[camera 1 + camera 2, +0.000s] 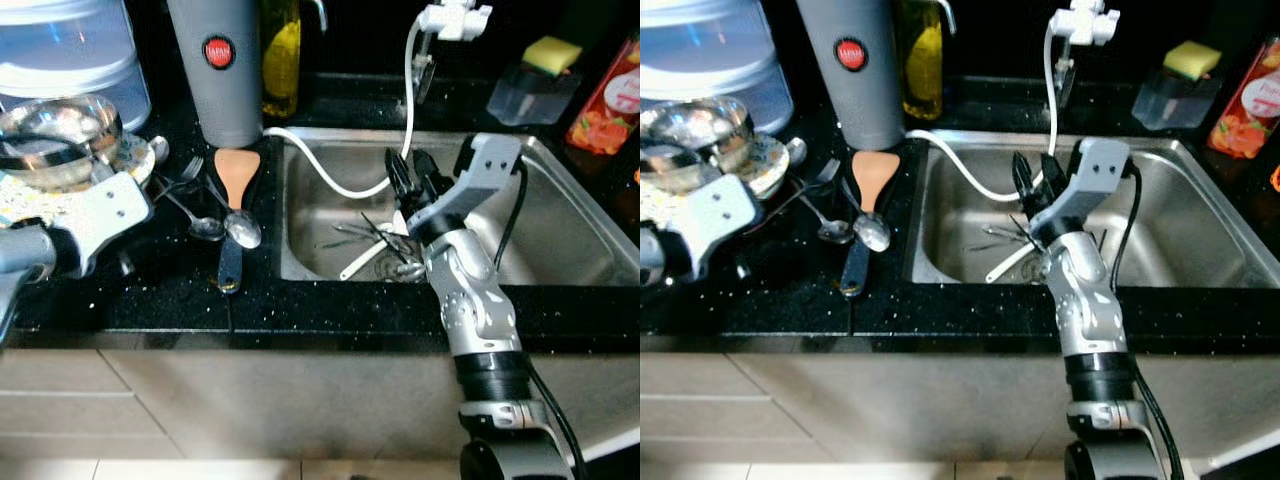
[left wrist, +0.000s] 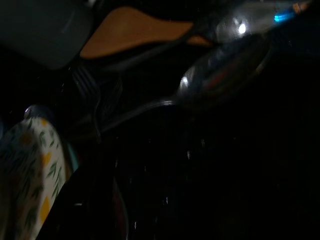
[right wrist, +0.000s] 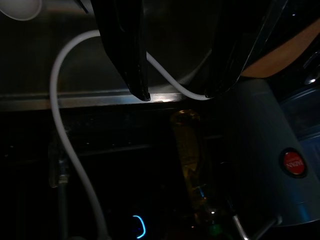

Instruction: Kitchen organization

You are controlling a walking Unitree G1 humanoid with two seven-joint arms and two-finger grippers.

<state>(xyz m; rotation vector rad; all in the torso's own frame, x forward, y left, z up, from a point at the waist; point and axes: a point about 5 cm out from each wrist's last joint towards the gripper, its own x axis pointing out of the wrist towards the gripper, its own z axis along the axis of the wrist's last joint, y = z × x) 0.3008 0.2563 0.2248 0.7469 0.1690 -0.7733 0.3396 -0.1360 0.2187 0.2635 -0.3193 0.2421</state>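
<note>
Right gripper (image 1: pixel 412 172), fingers spread and empty, hangs mid-frame over the sink (image 1: pixel 570 235), high above the cutlery pile (image 1: pixel 375 245) at the drain. Best to descend straight and pinch one handle, probably the white one, avoiding the hose (image 1: pixel 335 180)

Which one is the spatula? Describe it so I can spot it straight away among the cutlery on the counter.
Start at the steel sink and move to the black counter on its left side. Just in front of the tall grey flask lies the spatula, among spoons and forks. Its broad, flat orange-tan blade and dark handle set it apart from the shiny metal cutlery.
</note>
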